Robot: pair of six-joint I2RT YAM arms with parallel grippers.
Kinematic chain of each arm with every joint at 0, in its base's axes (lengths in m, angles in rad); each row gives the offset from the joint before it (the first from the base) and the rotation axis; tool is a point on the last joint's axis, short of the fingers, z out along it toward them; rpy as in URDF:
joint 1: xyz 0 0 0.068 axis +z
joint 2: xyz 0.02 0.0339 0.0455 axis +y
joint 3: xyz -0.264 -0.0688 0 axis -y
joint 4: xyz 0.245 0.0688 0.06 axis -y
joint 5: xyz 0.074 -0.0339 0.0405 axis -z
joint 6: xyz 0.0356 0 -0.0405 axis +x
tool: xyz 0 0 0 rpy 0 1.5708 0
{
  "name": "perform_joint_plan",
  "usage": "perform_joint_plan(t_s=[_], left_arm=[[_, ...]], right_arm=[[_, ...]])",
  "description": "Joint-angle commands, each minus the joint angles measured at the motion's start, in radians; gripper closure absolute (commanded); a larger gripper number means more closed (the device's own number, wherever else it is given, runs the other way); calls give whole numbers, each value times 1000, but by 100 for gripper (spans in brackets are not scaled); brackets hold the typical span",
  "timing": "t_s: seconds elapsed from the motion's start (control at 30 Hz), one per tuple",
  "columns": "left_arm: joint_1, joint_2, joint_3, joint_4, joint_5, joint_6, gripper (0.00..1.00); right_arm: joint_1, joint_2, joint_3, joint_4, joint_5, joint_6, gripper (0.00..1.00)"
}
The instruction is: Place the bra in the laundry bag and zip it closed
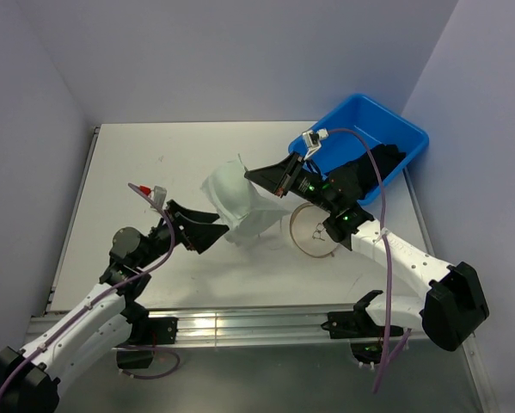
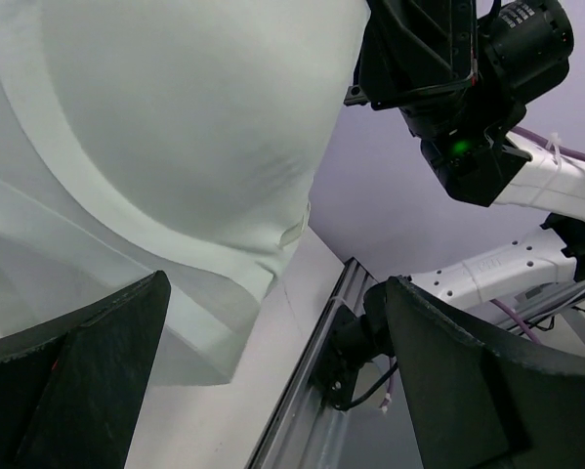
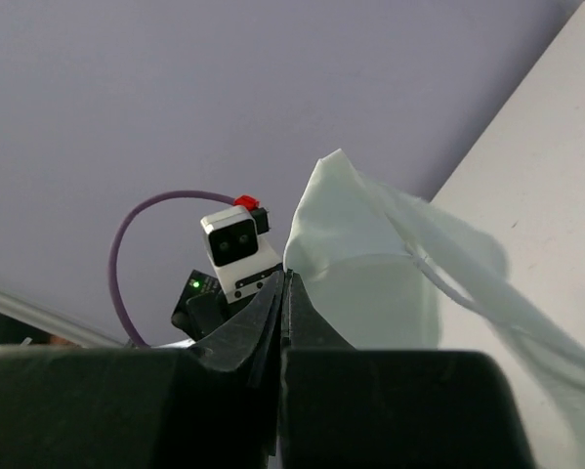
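The bra point(image 1: 237, 204) is pale white and hangs lifted off the table, pinched at its upper edge by my right gripper point(image 1: 250, 175), which is shut on it. In the right wrist view the shut tips point(image 3: 285, 280) grip the bra's edge point(image 3: 370, 264). My left gripper point(image 1: 217, 232) is open, just left of the bra's lower part; in the left wrist view the bra point(image 2: 175, 127) hangs above the wide-apart fingers point(image 2: 87, 362). The laundry bag point(image 1: 315, 232), round with a tan rim, lies flat on the table under my right arm.
A blue plastic bin point(image 1: 412, 133) holding dark clothes point(image 1: 373, 165) stands at the back right. The table's metal front rail point(image 1: 240, 325) runs along the near edge. Walls close in on the left and right sides.
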Motion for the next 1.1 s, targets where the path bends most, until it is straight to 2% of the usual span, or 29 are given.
perform_joint_plan(t_s=[0.0, 0.17, 0.43, 0.63, 0.67, 0.8, 0.83, 0.9, 0.93, 1.0, 1.03, 1.07], left_arm=[[-19, 29, -7, 85, -54, 42, 1], [-40, 127, -7, 138, -54, 35, 1], [-56, 137, 10, 47, -161, 66, 1], [-62, 220, 65, 187, -87, 33, 1], [-68, 229, 72, 212, -78, 30, 3], [-86, 212, 72, 223, -122, 6, 23], [-86, 211, 70, 231, -126, 0, 36], [-90, 209, 65, 255, -124, -20, 49], [-90, 210, 67, 258, -124, -25, 67], [-91, 209, 75, 255, -117, -20, 81], [-91, 201, 78, 234, -117, -17, 96], [-91, 195, 79, 225, -121, -17, 100]], right_arm=[[-3, -22, 35, 101, -36, 59, 100], [-3, -41, 43, 77, -36, 44, 100], [-3, -59, 46, 49, -15, 22, 100], [-3, -38, 17, 101, -27, 56, 100], [-5, -41, 9, 98, -15, 54, 100], [-5, -59, -17, 41, 34, 2, 100], [-8, -58, -20, 38, 39, -7, 100], [-25, -50, -33, 41, 45, -1, 100], [-31, -50, -37, 41, 45, 1, 100], [-40, -48, -47, 41, 46, 2, 100], [-52, -48, -49, 43, 43, 2, 100], [-55, -47, -52, 35, 43, 4, 100]])
